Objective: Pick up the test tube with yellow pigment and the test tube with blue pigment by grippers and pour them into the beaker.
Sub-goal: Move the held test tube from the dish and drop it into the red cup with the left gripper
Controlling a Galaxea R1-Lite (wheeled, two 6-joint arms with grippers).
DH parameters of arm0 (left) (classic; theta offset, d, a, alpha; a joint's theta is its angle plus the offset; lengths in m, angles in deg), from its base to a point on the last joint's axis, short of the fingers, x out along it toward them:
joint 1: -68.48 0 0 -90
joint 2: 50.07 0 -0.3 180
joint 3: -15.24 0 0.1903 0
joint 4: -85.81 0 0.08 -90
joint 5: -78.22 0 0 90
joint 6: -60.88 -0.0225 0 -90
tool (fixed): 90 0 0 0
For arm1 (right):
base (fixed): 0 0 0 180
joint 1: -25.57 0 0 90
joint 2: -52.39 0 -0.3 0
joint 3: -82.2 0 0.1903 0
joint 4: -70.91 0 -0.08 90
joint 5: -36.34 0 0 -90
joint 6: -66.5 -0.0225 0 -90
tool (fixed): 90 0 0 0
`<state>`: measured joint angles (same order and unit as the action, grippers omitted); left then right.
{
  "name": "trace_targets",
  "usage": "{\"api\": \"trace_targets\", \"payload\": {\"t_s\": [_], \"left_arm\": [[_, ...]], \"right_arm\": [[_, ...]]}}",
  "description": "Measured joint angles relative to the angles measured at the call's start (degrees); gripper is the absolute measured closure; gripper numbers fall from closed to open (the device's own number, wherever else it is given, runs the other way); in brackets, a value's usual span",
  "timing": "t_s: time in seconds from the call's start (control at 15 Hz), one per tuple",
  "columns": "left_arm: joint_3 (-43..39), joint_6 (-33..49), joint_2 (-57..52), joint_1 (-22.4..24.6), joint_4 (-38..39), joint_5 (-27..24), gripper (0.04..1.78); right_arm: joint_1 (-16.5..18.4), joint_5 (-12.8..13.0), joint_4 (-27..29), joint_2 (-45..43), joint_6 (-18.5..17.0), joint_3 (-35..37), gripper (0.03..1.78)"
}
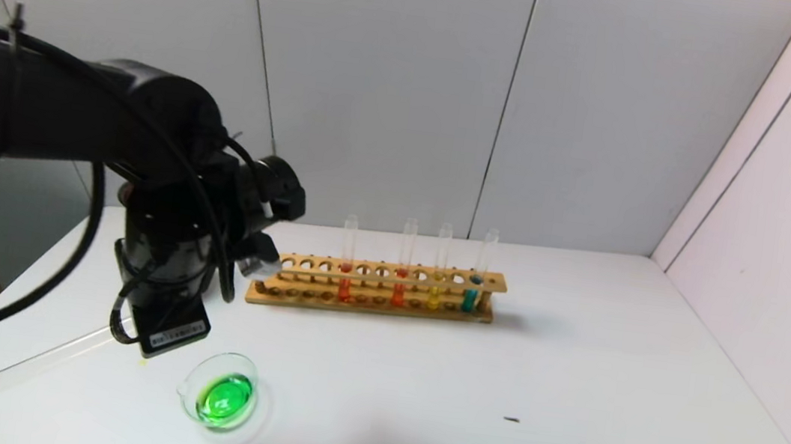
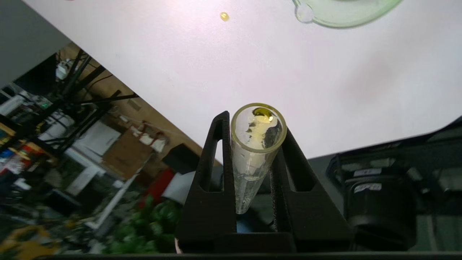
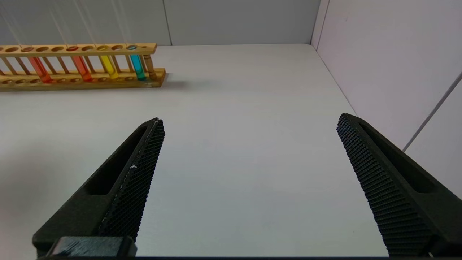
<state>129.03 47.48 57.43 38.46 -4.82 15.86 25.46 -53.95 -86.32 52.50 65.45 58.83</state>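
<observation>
The test tube with yellow pigment (image 2: 257,144), a slim round-bottomed glass tube now nearly drained with only yellow traces inside, is clamped between the ribbed black fingers (image 2: 216,162) of the left gripper (image 2: 252,124) near the counter's left front edge. In the head view the tube (image 1: 47,358) slants low over the smooth white counter (image 1: 494,400), just left of the beaker (image 1: 221,391). This low, wide glass vessel with a pouring lip holds bright green liquid. A yellow droplet (image 2: 224,16) lies on the counter near it. Behind stands a wooden rack (image 1: 376,286) carrying two orange-red tubes (image 1: 347,261), a yellow tube (image 1: 439,269) and a teal-blue tube (image 1: 477,273), all upright. The right gripper (image 3: 249,130) hangs over bare counter, its textured fingers (image 3: 144,162) spread wide apart.
</observation>
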Motion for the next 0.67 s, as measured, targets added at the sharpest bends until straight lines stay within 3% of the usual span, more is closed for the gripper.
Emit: {"api": "trace_targets", "payload": {"t_s": [0.33,0.67], "left_arm": [[-1.8,10.4,-10.1,6.6,8.5,-0.4,1.50],[-3.5,17.5,-12.7,12.4,19.6,-0.6,1.50]], "right_arm": [[0.0,0.0,0.0,0.0,0.0,0.0,0.07],[0.0,0.0,0.0,0.0,0.0,0.0,0.07]]}}
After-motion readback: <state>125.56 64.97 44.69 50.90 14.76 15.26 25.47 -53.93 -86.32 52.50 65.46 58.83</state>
